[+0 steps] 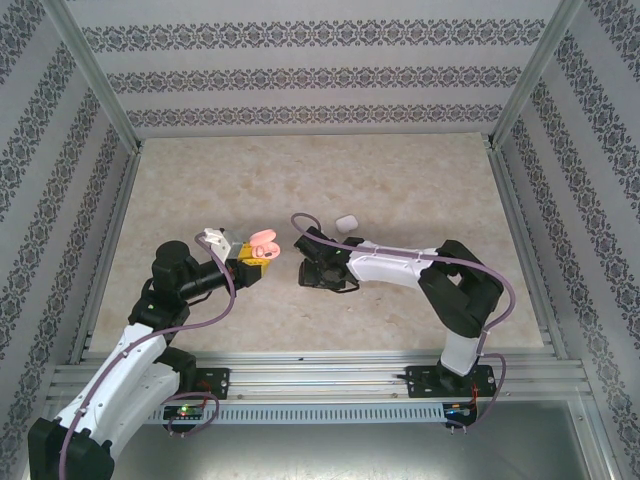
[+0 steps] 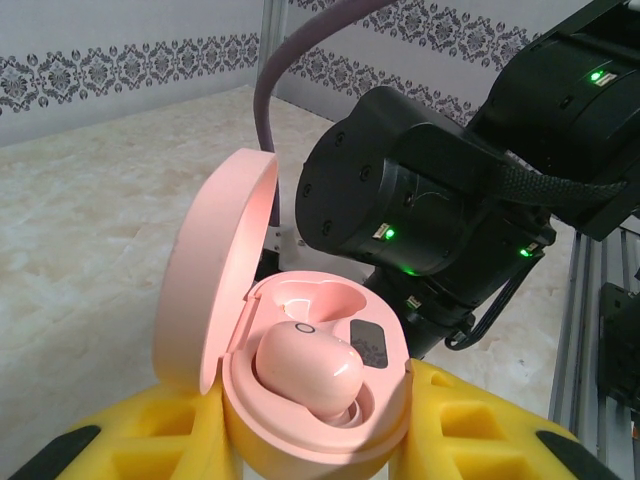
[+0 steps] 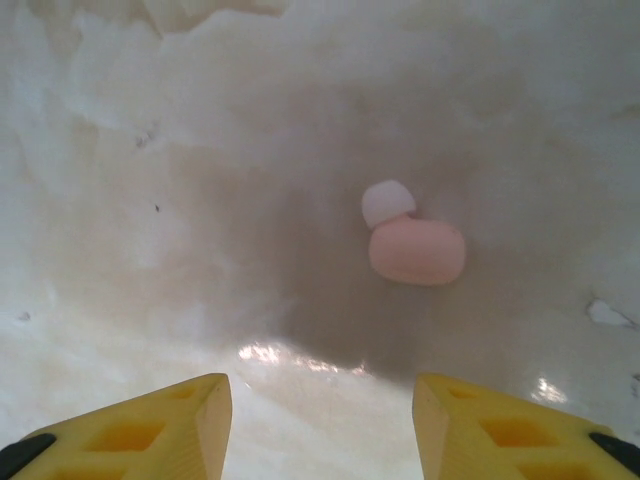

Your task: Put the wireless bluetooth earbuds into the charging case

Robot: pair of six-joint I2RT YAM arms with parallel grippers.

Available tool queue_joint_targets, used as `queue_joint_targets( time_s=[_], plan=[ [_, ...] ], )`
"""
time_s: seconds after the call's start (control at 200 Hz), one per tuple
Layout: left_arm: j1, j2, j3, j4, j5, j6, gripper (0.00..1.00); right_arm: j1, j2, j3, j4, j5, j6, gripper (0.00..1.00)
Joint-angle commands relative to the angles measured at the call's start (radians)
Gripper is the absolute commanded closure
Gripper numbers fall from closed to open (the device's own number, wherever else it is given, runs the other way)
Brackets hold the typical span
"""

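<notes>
Beneath right gripper [image 3: 320,390], fingers hanging part open, empty, pink earbud [image 3: 417,250] lying loose: likely light, slick; pinching across rounded body safest; left gripper [image 2: 310,400] clamping pink charging case [image 2: 215,280].

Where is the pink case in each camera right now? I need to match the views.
Top external: pink case left of centre, lid open, at the tip of the left gripper.
Left wrist: pink case lower centre, between the yellow fingers, with a seated earbud inside.
Right wrist: aims down at a loose pink earbud on the table.
Shared landmark: the beige marbled table.
</notes>
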Motion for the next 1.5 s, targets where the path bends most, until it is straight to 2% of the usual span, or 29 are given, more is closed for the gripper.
queue_joint_targets(
  time_s=[0.0, 0.34, 1.494],
  plan=[
    [0.010, -0.009, -0.008, 0.017, 0.020, 0.003, 0.77, -0.019, 0.034, -0.009, 0.078, 0.016, 0.066, 0.51],
    [0.009, -0.009, -0.009, 0.017, 0.015, 0.003, 0.77, -0.055, 0.081, 0.002, 0.086, 0.008, 0.087, 0.52],
    [0.010, -0.011, -0.010, 0.011, 0.021, 0.006, 0.77, -0.159, 0.129, 0.107, 0.007, 0.012, -0.017, 0.58]
  ],
)
